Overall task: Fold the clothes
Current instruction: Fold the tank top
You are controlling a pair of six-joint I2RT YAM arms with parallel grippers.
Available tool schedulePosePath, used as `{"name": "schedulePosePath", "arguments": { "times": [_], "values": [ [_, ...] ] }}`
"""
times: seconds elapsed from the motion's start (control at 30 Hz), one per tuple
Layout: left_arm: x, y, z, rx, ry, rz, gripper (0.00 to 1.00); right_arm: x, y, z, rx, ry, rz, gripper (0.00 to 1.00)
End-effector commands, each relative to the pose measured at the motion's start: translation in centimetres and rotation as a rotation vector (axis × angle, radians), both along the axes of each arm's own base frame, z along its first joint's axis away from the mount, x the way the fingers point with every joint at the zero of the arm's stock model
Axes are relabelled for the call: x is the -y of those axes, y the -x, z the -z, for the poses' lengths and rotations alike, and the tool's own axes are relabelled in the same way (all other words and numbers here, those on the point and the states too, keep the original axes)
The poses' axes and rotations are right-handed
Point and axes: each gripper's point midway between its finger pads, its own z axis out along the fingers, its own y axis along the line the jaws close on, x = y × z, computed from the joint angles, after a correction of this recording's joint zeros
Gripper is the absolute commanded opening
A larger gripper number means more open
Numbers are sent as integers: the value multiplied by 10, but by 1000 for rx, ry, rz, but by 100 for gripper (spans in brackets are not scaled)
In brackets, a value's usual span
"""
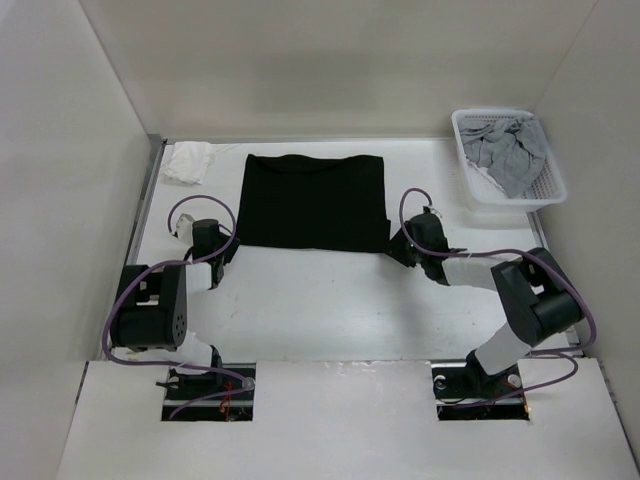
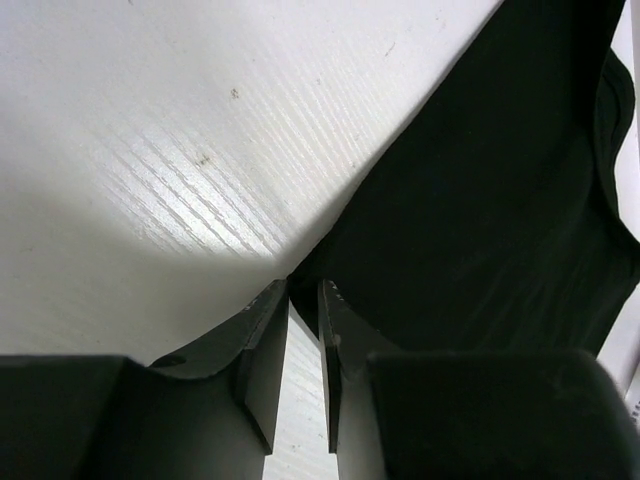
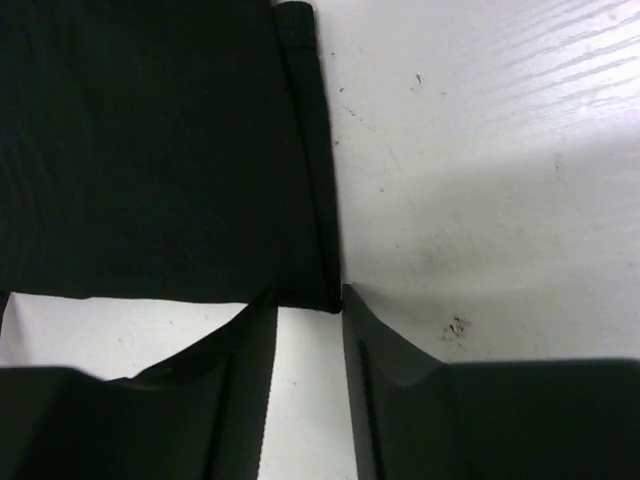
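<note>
The black garment (image 1: 313, 200) lies flat toward 12 o'clock on the table (image 1: 320, 310), its 7 and 5 o'clock corners met by the left claw (image 2: 303, 288) and right claw (image 3: 308, 292), both parted (left narrowly), gripping nothing, seemingly poised to lift the near hem.

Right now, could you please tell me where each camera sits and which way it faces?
Top external: above and behind the robot, looking down on table, black garment, basket; both arms show.
Left wrist: on the left arm, facing the garment's near-left corner; left pincer shows.
Right wrist: on the right arm, facing the garment's near-right corner; right pincer shows.
Shared: every view shows the black garment on the table.
</note>
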Motion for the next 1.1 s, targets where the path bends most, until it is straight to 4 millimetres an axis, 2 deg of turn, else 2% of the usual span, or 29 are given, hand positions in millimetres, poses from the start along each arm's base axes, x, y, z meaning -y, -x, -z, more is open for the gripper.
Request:
{"name": "schedulePosePath", "arguments": {
  "times": [0.0, 0.17, 0.27, 0.37, 0.43, 0.53, 0.6, 0.7, 0.8, 0.87, 0.93, 1.0, 1.07],
  "values": [
    [-4, -8, -3, 18, -4, -19, 17, -9, -22, -17, 62, -72, 21, 35],
    [-6, -13, -3, 33, -4, -28, 7, -9, -31, -18, 90, -81, 46, 11],
    [-9, -17, -15, 74, -14, -43, 0, -5, -32, -40, 163, -85, 56, 5],
    [-2, -18, -49, 161, -22, -20, 0, -2, -20, -79, 269, -72, 37, 3],
    [5, -10, -88, 248, -23, 1, 0, 2, -2, -113, 341, -54, 19, 3],
    [8, 11, -150, 365, -54, 20, 0, 11, 31, -163, 439, -12, -3, 3],
    [12, 37, -203, 466, -66, 42, 0, 18, 61, -205, 520, 8, -18, 3],
    [18, 89, -280, 613, -79, 86, 0, 34, 106, -265, 618, 25, -32, 3],
    [14, 144, -341, 721, -117, 104, 0, 45, 147, -312, 674, -15, -57, 3],
    [12, 171, -364, 756, -126, 116, 0, 50, 167, -333, 694, -60, -80, 3],
    [11, 188, -371, 762, -128, 123, 0, 50, 182, -346, 701, -111, -110, 3],
    [11, 194, -367, 747, -125, 127, 0, 49, 193, -354, 700, -152, -136, 4],
    [11, 191, -356, 721, -125, 127, 0, 42, 198, -353, 690, -171, -166, 4]
  ]
}}
